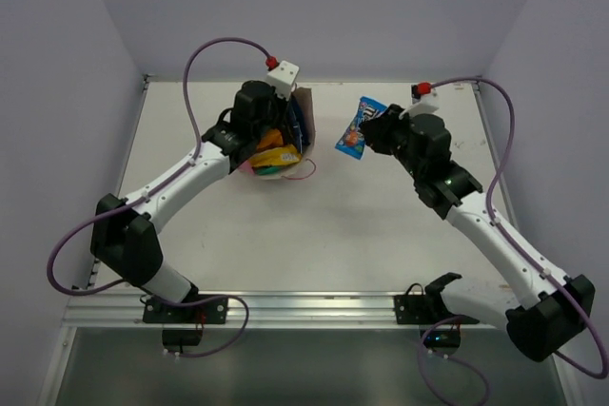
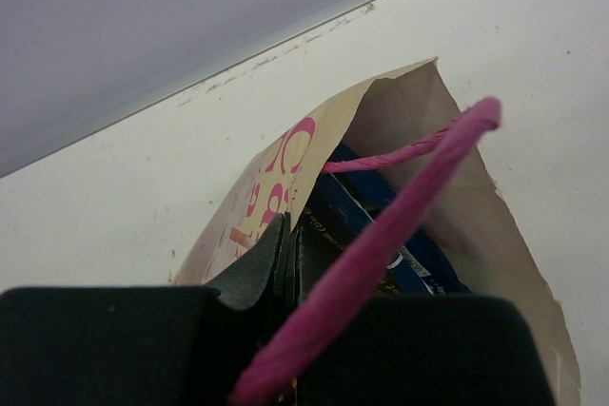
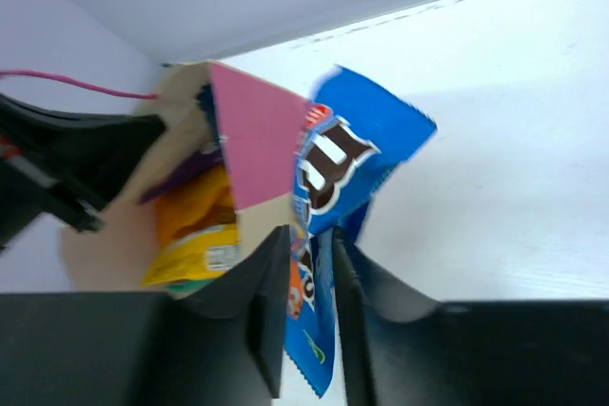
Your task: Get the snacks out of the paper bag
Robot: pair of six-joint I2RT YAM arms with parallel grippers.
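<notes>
While the right gripper (image 3: 309, 240) is closed on a blue packet (image 3: 366, 145), pinching it low on its length, the packet hangs in the air to the right of the paper bag (image 1: 304, 111), over bare bench (image 1: 285, 254) in the upper middle of the top view. The left gripper (image 2: 288, 254) is clamped on the bag's printed front wall and holds its mouth open. Inside the bag are a dark blue packet (image 2: 376, 211) and an orange-yellow packet (image 3: 195, 221), so the task looks only partly done.

Several things could go wrong from here. The glossy packet is gripped on a narrow strip, and a quick swing could let it slide out before it reaches a place on the bench. In the top view it hangs clear of the bag's side, but dragging it sideways could catch that edge and pull the bag. The pink cord handle (image 2: 381, 254) lies across the left gripper, and it could snag the fingers when they let go. The bag appears to lean on that one pinch, so if the paper tears or slips it may tip.
</notes>
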